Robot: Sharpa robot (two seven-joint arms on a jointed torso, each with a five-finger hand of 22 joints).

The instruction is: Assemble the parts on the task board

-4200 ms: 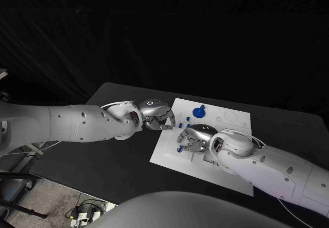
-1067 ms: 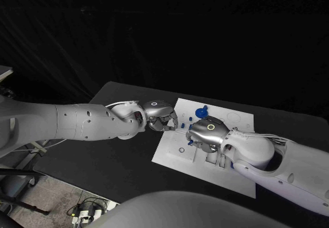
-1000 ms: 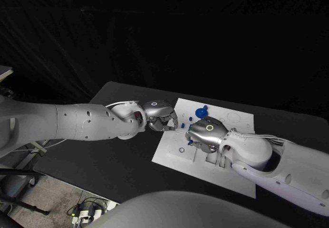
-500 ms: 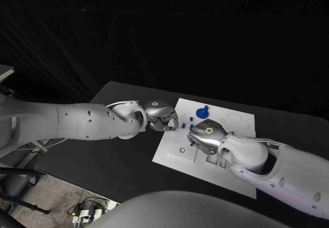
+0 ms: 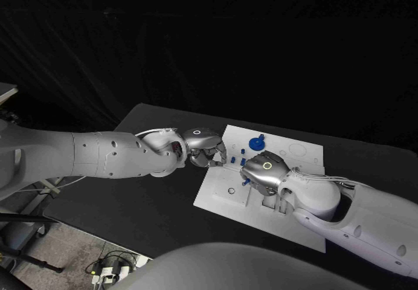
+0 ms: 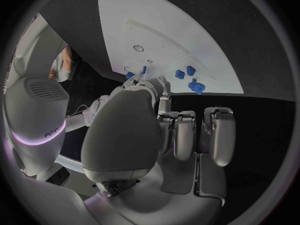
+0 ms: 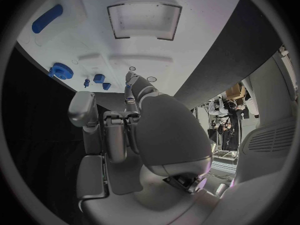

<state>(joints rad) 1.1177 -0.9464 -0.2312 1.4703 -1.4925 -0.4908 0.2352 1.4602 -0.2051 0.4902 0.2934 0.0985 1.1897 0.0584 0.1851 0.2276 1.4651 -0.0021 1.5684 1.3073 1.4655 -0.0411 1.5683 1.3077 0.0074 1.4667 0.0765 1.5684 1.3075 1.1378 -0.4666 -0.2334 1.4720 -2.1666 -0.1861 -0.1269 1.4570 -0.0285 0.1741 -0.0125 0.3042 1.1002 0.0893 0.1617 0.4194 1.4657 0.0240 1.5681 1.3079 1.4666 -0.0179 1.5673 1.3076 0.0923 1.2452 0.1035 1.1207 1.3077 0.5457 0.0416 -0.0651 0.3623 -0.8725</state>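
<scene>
The white task board [image 5: 222, 202] lies mid-table. My left hand [image 5: 205, 147] sits at the board's left edge, fingers curled in with nothing in them. My right hand [image 5: 264, 168] hovers low over the board's middle and pinches a small blue part [image 5: 246, 180]; the same blue part [image 6: 142, 71] shows at its fingertips in the left wrist view. A blue gear [image 5: 256, 144] stands near the far edge, and two small blue pieces [image 5: 237, 161] stand between the hands. In the right wrist view the gear [image 7: 60, 71] and small pieces [image 7: 99, 78] lie beyond a finger [image 7: 134, 84] stretched toward the board [image 7: 206, 30].
A long blue piece [image 7: 47, 18] lies on the board beside rectangular recesses [image 7: 144, 20]. A small ring-marked hole [image 5: 231, 191] sits near the board's left front. The black table [image 5: 130, 199] spreads around the board.
Over the last seconds my right hand lifted the blue part from the board's left front and moved it a little toward the middle. In the last half second it barely moved. The left hand stayed put.
</scene>
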